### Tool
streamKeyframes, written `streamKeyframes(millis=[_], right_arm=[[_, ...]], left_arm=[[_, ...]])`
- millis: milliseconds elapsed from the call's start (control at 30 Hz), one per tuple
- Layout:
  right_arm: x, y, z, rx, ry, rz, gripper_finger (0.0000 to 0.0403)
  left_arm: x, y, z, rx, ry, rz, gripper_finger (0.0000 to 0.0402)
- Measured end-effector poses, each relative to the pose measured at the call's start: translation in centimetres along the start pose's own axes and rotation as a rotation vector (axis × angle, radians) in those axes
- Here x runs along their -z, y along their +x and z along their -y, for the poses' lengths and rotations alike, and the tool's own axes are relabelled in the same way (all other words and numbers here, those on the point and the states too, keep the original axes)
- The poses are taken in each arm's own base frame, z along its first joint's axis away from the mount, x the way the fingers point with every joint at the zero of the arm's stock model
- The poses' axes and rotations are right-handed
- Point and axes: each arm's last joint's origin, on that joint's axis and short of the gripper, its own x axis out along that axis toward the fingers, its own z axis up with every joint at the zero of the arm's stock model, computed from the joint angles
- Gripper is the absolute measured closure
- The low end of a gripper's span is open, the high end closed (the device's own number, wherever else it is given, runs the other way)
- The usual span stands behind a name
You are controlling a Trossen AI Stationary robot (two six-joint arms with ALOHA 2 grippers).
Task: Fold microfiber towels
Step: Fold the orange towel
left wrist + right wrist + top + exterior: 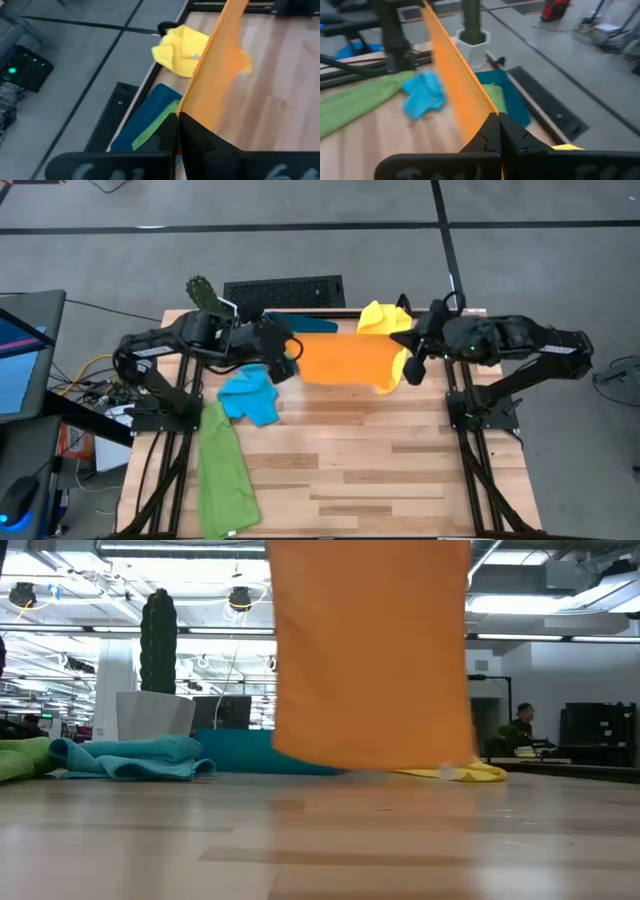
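Observation:
An orange towel [345, 360] hangs as a sheet between my two grippers over the table's far middle; its lower edge [370, 764] is clear of the wood. My left gripper [292, 352] is shut on its left upper corner and my right gripper [408, 358] on its right upper corner. A yellow towel [382, 317] lies crumpled at the far edge. Left of centre, a sky-blue towel [250, 395] lies bunched. A green towel [225, 475] is stretched along the near left. Another green cloth [495, 95] rests on the teal tray [312, 326]. My left gripper pinches the orange towel's upper corner [181, 109] between its two shut fingers, coming slantwise from the table's left. The top hem [210, 45] runs straight away from the fingers, and the cloth hangs below. My right gripper pinches the opposite upper corner [489, 109] between its shut fingers, slanting in from the table's right. The hem [452, 55] runs straight toward the other arm, and the towel hangs below it, clear of the table.
A plant in a white pot [158, 650] stands at the table's far left corner. A black grille [285, 289] lies on the floor beyond the far edge. Bare wood [400, 470] stretches across the near right half. A person [520, 726] sits far back in the room.

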Motion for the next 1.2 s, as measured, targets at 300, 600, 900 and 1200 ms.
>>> streamKeyframes(millis=[300,600,900,1200], right_arm=[[2.6,-0.4,-7.4,-0.211,0.049,-0.158,0.0393],[9.0,0.6,-19.7,-0.285,0.096,-0.363,0.0391],[15.6,2.7,-28.0,-0.323,0.157,-0.486,0.0389],[15.8,5.5,-27.1,-0.262,0.003,-0.556,0.0388]], left_arm=[[2.8,-2.0,4.9,0.259,-0.005,-0.166,0.0401],[7.7,-2.5,13.6,0.373,0.006,-0.247,0.0401],[13.2,-1.7,20.1,0.518,-0.070,-0.252,0.0401],[17.0,2.0,21.5,0.469,-0.118,-0.316,0.0401]])
